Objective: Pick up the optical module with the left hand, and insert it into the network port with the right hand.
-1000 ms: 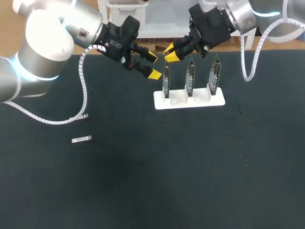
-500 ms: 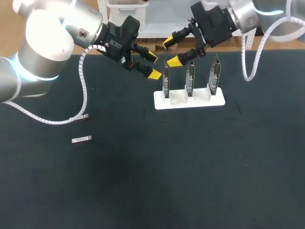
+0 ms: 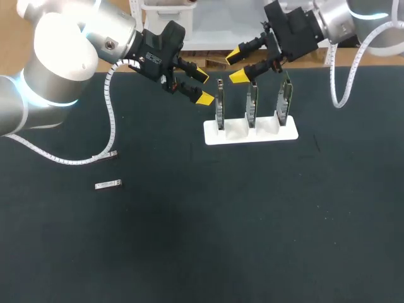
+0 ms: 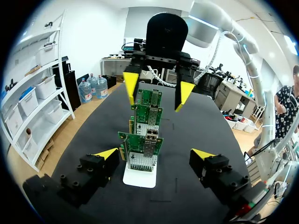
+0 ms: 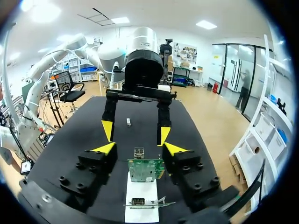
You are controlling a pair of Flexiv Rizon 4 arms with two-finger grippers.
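Head view: left hand (image 3: 203, 87) and right hand (image 3: 237, 67) both spread empty by the circuit boards (image 3: 219, 107), module (image 3: 108, 184) flat on the counter (image 3: 252, 221) well behind the left hand; turning for it could clip the circuit boards, and the thin module may slip.

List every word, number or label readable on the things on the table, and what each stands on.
No text can be read anywhere on them.
Boards: chips and ports show, but any print is too small to read.
Module: too small to tell whether it has a label.
Stand: plain white, no mark visible.
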